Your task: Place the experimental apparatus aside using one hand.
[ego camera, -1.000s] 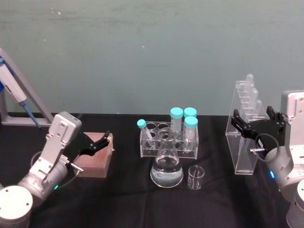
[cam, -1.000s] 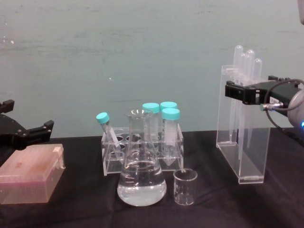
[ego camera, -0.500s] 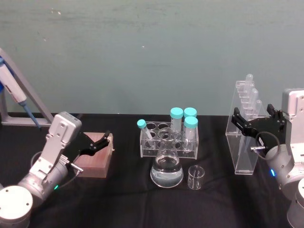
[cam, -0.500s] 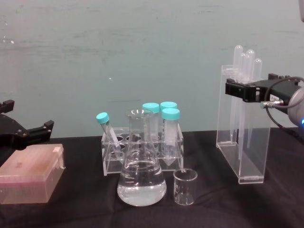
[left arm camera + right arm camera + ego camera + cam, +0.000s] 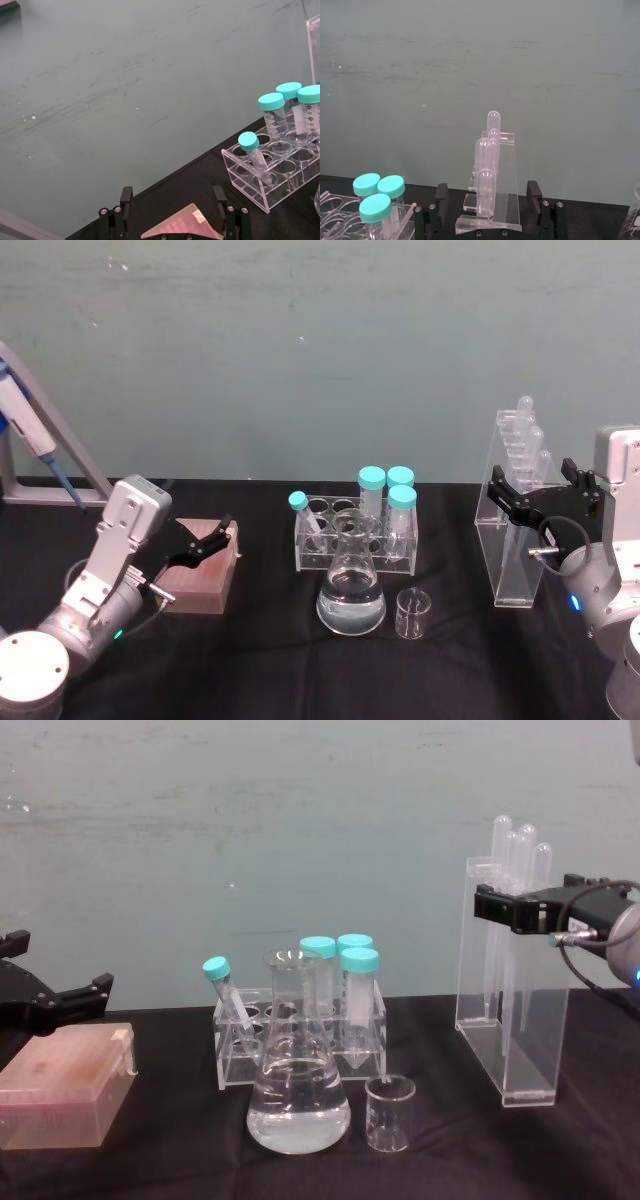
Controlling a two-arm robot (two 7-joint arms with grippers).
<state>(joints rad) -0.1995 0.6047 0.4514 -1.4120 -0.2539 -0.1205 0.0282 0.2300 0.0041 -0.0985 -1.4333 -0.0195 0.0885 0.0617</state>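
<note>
While the acrylic stand (image 5: 515, 570) kept its place at the right of the desk (image 5: 260, 640), the right gripper (image 5: 535, 480) stayed still over the last second. Its fingers (image 5: 441, 197) stood spread either side of the stand's upper part, below the pipettes' (image 5: 527, 415) bulbs (not clamped, so far as we could see). We judged the stand not yet set aside. The conical flask (image 5: 351, 595) and small beaker (image 5: 411, 614) had not moved from mid-desk before the tube rack (image 5: 330, 545), so work remained. The left gripper (image 5: 222, 537) hung parked over the pink box (image 5: 200, 580), fingers apart.
</note>
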